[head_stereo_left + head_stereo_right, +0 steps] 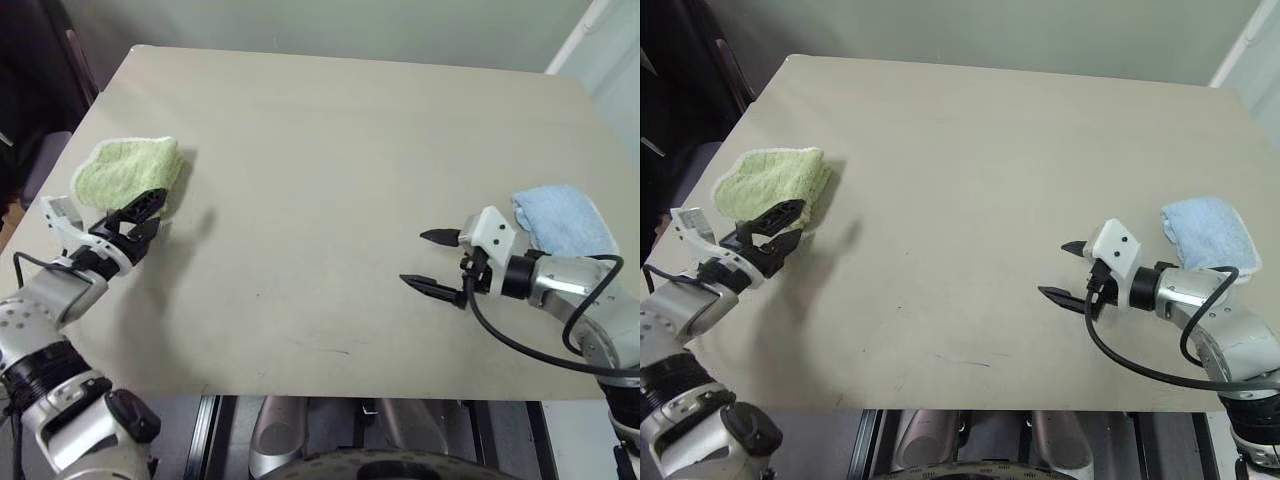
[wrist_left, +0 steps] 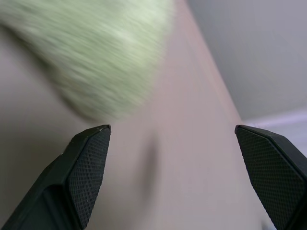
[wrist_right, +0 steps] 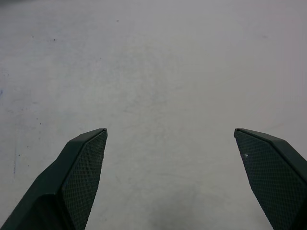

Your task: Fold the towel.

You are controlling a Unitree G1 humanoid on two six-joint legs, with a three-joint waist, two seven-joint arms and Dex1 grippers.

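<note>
No readable labels anywhere. Green towel [image 1: 128,172] sits folded at the upper left of the beige surface [image 1: 330,180], left end effector [image 1: 140,218] spread empty just below it. Right end effector [image 1: 432,262] spread wide at center right, beside a folded light blue towel [image 1: 565,222]. Grey wall behind.

Table [image 1: 330,150]: the wide middle stretch lies bare from far edge to near edge; a gripper can pass freely across it. Obstacle at the table's left edge: the green towel [image 1: 128,172], folded in a flat pad, with the left gripper [image 1: 140,215] wide open just on its near side. Obstacle at the table's right edge: a blue towel [image 1: 562,220], folded. Right gripper [image 1: 430,262], fingers spread, hangs beside the blue towel toward the table's middle, over bare surface.
</note>
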